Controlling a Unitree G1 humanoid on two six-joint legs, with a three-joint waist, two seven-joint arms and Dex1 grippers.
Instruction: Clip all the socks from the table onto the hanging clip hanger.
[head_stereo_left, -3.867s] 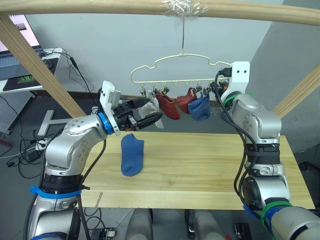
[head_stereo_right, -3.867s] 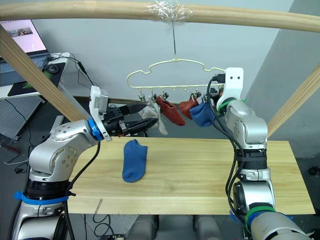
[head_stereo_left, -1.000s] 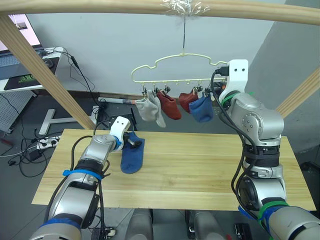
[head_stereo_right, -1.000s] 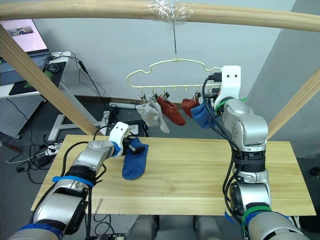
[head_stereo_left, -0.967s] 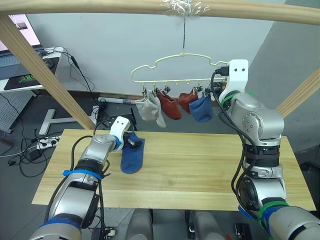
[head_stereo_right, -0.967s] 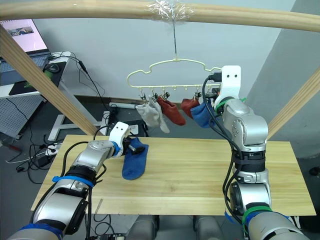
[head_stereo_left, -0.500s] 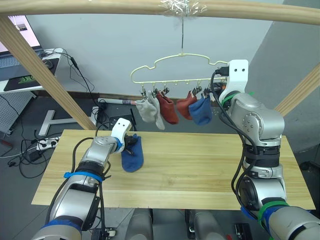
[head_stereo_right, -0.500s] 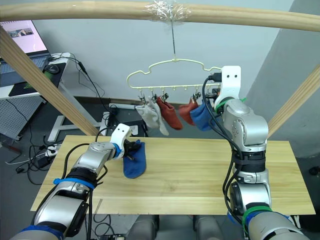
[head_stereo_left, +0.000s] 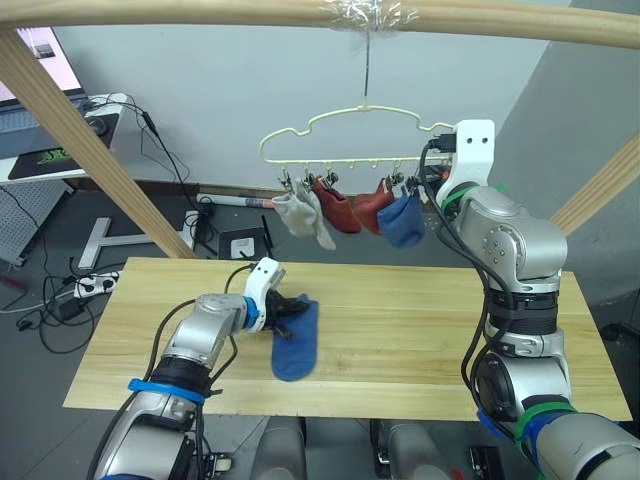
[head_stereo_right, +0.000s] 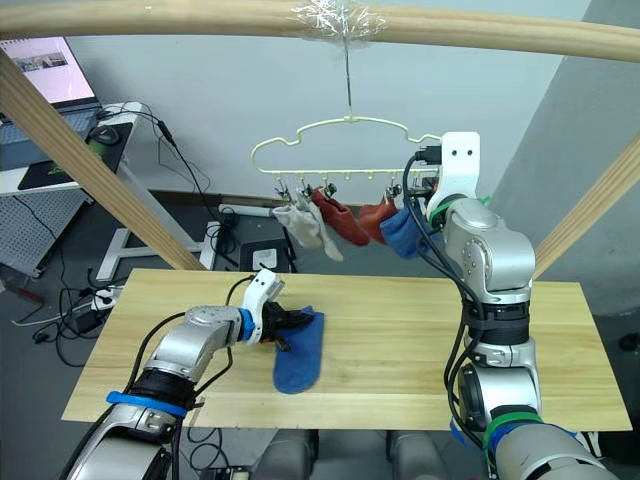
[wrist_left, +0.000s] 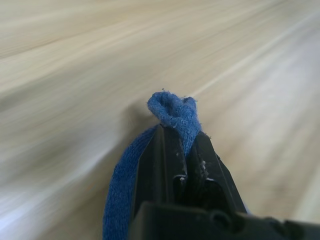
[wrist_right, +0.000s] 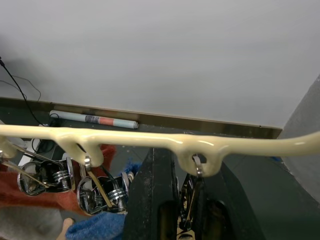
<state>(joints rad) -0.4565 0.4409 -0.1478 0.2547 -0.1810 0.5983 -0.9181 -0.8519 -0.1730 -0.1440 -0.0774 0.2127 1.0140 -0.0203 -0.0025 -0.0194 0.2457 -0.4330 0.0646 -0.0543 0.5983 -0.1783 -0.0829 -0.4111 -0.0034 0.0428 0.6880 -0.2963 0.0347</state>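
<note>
A blue sock (head_stereo_left: 296, 342) lies on the light wood table (head_stereo_left: 420, 330), left of the middle. My left gripper (head_stereo_left: 284, 310) is low over the table and shut on the sock's bunched upper end (wrist_left: 175, 112). The pale-yellow clip hanger (head_stereo_left: 350, 112) hangs from the top pole. Clipped to it are grey socks (head_stereo_left: 306, 216), two red socks (head_stereo_left: 336, 212) and a blue sock (head_stereo_left: 402, 222). My right gripper (wrist_right: 192, 167) is raised at the hanger's right end. Its fingers (wrist_right: 156, 200) are shut around a metal clip (wrist_right: 192, 196) under the wire.
Thick wooden poles frame the scene: one across the top (head_stereo_left: 250, 12), a slanted one on the left (head_stereo_left: 80, 140) and another on the right (head_stereo_left: 600, 185). A desk with a laptop (head_stereo_left: 40, 150) and floor cables lie behind the table at the left.
My left gripper has shut on the blue sock's end and pulled the sock to the right and nearer across the table. The right arm has stayed at the hanger.
</note>
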